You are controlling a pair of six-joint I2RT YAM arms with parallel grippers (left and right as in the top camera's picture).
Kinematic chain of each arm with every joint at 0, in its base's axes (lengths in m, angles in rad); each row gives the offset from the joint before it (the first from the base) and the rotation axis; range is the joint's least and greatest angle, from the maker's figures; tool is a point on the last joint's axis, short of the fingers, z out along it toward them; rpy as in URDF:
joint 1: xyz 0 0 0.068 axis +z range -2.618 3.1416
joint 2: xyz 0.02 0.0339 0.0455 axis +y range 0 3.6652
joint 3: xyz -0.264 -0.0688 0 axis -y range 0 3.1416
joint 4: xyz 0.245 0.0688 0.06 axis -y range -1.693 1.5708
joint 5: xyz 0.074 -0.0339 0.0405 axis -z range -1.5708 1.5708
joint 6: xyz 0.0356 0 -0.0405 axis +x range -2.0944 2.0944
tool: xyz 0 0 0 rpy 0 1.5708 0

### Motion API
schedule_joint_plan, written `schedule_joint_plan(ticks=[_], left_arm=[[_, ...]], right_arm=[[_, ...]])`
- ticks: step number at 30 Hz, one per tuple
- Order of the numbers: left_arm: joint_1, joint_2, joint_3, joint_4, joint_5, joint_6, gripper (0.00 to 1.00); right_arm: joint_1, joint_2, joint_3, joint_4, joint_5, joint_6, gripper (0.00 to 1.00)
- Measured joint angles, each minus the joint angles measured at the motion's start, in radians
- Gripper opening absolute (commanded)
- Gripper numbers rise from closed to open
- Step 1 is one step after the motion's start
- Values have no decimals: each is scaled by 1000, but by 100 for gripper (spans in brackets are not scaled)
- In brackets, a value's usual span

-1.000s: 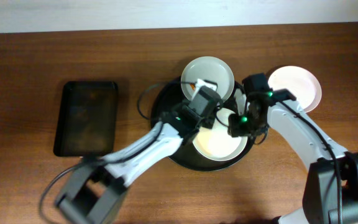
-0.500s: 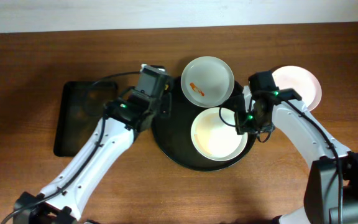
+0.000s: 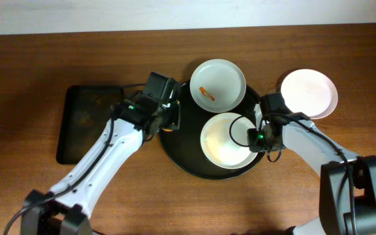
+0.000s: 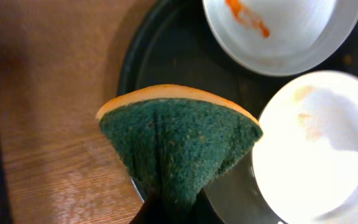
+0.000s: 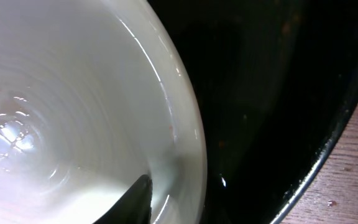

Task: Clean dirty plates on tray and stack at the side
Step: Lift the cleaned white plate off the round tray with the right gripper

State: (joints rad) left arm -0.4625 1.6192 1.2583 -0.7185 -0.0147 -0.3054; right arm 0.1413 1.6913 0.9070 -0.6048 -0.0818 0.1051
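Observation:
The round black tray point(image 3: 178, 153) holds two white plates. The far plate point(image 3: 217, 83) has an orange-red smear and also shows in the left wrist view point(image 4: 284, 31). The near plate point(image 3: 227, 140) looks wiped, with faint marks point(image 4: 316, 149). A third plate point(image 3: 309, 93) lies on the table at the right. My left gripper point(image 3: 168, 116) is shut on a green and orange sponge point(image 4: 179, 143) over the tray's left rim point(image 4: 166, 68). My right gripper point(image 3: 256, 137) is closing on the near plate's right rim point(image 5: 73, 112). One finger lies inside the plate and the other is hidden.
A smaller rectangular black tray point(image 3: 90, 124) lies on the wooden table at the left. The black tray floor point(image 5: 272, 93) and its rim fill the right wrist view beside the plate.
My left arm has pulled back to the left with the sponge, from over the plates to the tray's left rim. My right gripper has shifted slightly nearer along the near plate's rim.

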Motion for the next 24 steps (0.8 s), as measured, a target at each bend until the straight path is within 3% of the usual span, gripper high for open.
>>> schedule_joint_plan(ticks=[3, 8, 11, 19, 24], left_arm=[[0, 43, -5, 0, 13, 0, 2], [0, 62, -10, 0, 20, 0, 2], [0, 62, -11, 0, 24, 0, 2], [0, 62, -11, -8, 27, 0, 2], [0, 62, -11, -10, 27, 0, 2]], right_arm=[[0, 0, -1, 6, -2, 5, 4], [-10, -13, 11, 0, 3, 19, 4], [-9, -3, 79, -97, 3, 19, 4], [-8, 3, 538, -451, 111, 13, 4], [34, 2, 742, -655, 306, 11, 4]])
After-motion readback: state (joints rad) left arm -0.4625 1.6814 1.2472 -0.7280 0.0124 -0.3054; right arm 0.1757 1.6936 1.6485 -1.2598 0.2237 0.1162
